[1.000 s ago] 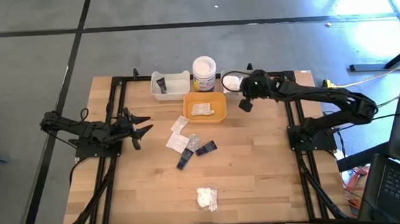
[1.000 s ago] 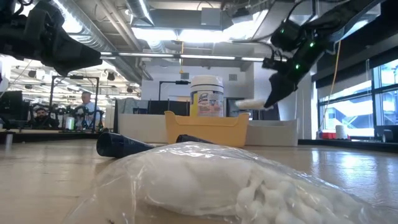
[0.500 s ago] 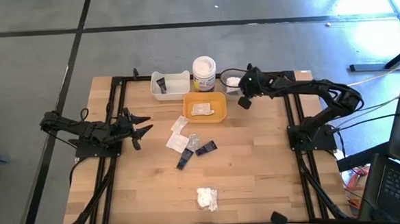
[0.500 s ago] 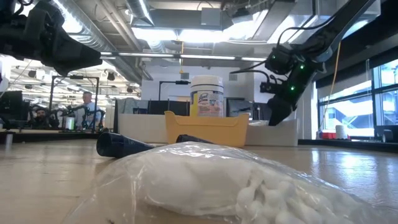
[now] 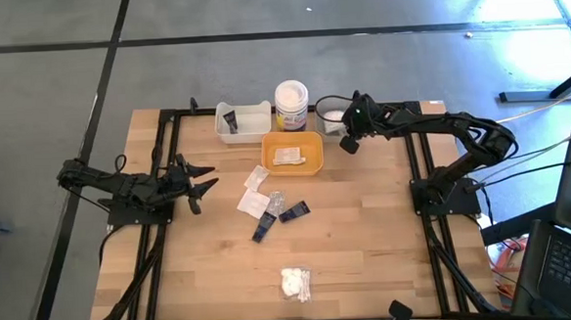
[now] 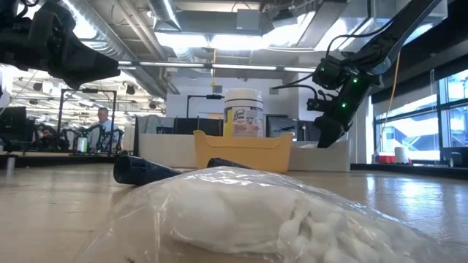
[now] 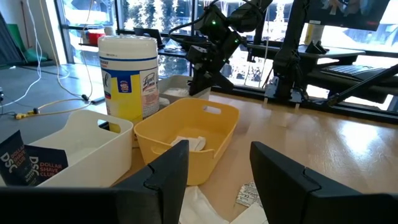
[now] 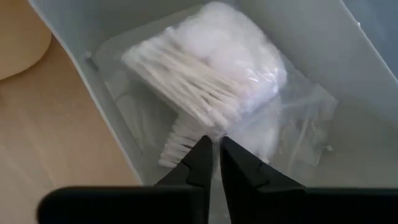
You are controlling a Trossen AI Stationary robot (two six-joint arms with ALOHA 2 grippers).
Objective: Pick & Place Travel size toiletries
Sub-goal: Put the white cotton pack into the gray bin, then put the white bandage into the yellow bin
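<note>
My right gripper (image 8: pixel 214 146) is tipped down into the grey tray (image 5: pixel 330 109) at the far right, its fingers closed to a slit on a clear bag of white swabs and fluff (image 8: pixel 211 74). On the table's middle lie flat sachets (image 5: pixel 255 177), small black tubes (image 5: pixel 293 212) and a clear-wrapped piece (image 5: pixel 276 201). Another clear bag of white fluff (image 5: pixel 295 283) lies near the front edge. My left gripper (image 5: pixel 204 180) waits open at the left, holding nothing. My right gripper has its fingertips (image 8: pixel 200 152) on the bag's clear wrapper (image 8: pixel 198 127), just past the ends of the swabs, pinched at their free ends. The fingers come slanting down from above. The bag lies on another bag of swabs in the tray, its end held at the fingertips.
A white tray (image 5: pixel 242 122) holding a black tube, a white jar with a yellow label (image 5: pixel 291 104) and a yellow tray (image 5: pixel 293 152) with a sachet stand along the far edge. Black frame rails (image 5: pixel 167 147) run down both sides. Bare wood lies at the near left and right.
My right gripper has gone down and toward the far edge, carrying the clear bag from above the grey tray into it. The bag hung in the air beside the jar a second ago and now lies behind the tray's wall.
</note>
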